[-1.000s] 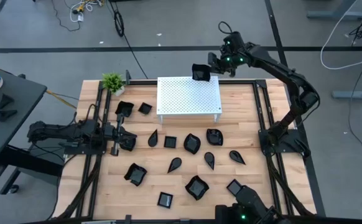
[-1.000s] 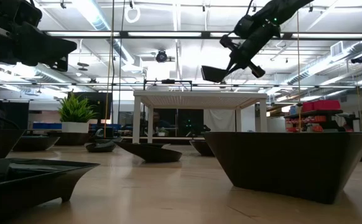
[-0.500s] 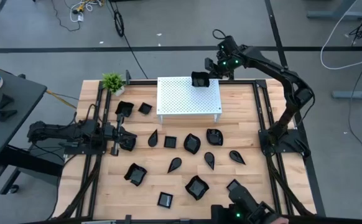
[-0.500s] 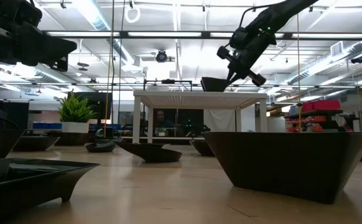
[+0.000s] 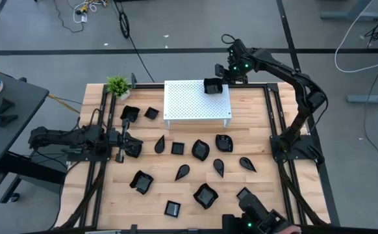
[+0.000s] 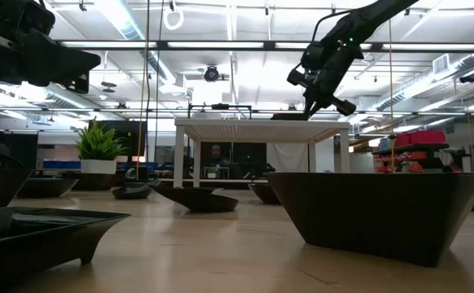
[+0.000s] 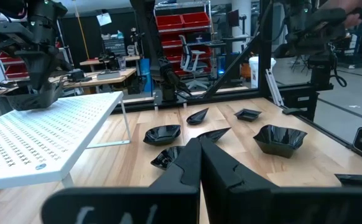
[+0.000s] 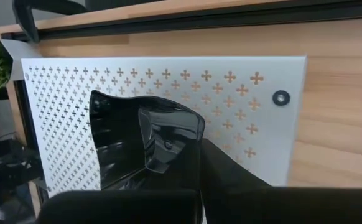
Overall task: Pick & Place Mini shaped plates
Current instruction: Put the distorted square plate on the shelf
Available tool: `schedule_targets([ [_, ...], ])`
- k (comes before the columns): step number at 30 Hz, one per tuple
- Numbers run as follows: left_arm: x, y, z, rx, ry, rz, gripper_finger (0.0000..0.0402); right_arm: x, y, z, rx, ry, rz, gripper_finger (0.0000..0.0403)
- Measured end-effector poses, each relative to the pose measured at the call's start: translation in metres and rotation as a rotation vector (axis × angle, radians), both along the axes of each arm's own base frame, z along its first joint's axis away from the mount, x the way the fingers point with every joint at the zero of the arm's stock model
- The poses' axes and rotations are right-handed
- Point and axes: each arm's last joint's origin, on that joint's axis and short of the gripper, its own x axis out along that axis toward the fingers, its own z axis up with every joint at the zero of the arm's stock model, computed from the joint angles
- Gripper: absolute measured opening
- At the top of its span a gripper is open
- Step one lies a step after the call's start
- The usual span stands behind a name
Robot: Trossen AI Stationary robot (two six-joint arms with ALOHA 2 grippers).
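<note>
Here the right gripper (image 5: 220,77) is clamped on a glossy black wavy-edged mini plate (image 5: 212,86) resting at the far right corner of the white perforated stand (image 5: 189,104). The left gripper (image 5: 136,147), closed and empty, waits at the left of the pale wooden table (image 5: 111,195), where other black plates (image 5: 201,150) lie scattered, under bright ceiling lights (image 6: 131,24).

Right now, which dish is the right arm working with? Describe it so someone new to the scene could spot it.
Find the white perforated stand at the table's far edge. On its far right corner sits one glossy black dish, pinched in the shut right gripper. It is the only dish up on the stand; every other one lies on the wooden table below.
</note>
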Motion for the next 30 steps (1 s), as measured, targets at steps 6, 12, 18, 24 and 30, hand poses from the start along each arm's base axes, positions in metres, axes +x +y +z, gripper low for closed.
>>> schedule_targets([
  [6, 0.0000, 0.0000, 0.0000, 0.000, 0.000, 0.000, 0.0003, -0.0001, 0.0002, -0.0001, -0.005, 0.003, 0.010, 0.0001],
  [12, 0.0000, 0.0000, 0.0000, 0.000, 0.000, 0.000, 0.0003, 0.0013, -0.0015, -0.0052, 0.009, 0.015, 0.012, 0.0001],
  [18, 0.0000, 0.0000, 0.0000, 0.000, 0.000, 0.000, 0.0003, 0.0026, -0.0031, -0.0055, 0.001, 0.006, 0.007, 0.0001],
  [24, 0.0000, 0.0000, 0.0000, 0.000, 0.000, 0.000, 0.0003, 0.0026, -0.0030, -0.0055, 0.004, 0.006, 0.005, 0.0007],
  [30, 0.0000, 0.0000, 0.0000, 0.000, 0.000, 0.000, 0.0003, 0.0027, -0.0030, -0.0055, 0.009, 0.003, 0.001, 0.0029],
])
